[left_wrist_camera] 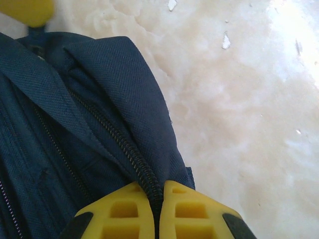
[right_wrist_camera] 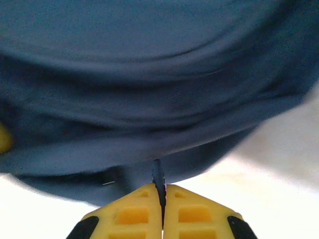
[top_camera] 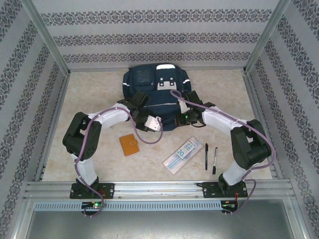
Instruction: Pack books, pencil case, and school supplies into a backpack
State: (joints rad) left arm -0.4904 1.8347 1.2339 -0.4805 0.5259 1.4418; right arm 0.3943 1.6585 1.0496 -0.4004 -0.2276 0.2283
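The navy backpack point(top_camera: 157, 94) lies flat at the back middle of the table. My left gripper point(top_camera: 149, 122) is at its near edge, shut point(left_wrist_camera: 156, 186) on the backpack's zip seam point(left_wrist_camera: 134, 159). My right gripper point(top_camera: 183, 119) is beside it at the same edge, shut point(right_wrist_camera: 160, 185) on a thin dark strip of the backpack point(right_wrist_camera: 149, 74). In front lie the orange-brown notebook point(top_camera: 129, 144), the pale pencil case point(top_camera: 182, 154) with its teal "20", and a black pen and a white pen with black ends, side by side to the right of the case.
The patterned walls and metal frame posts point(top_camera: 47, 40) close in the table on three sides. A metal rail point(top_camera: 159, 189) with both arm bases runs along the near edge. Bare beige tabletop point(left_wrist_camera: 249, 124) lies beside the backpack.
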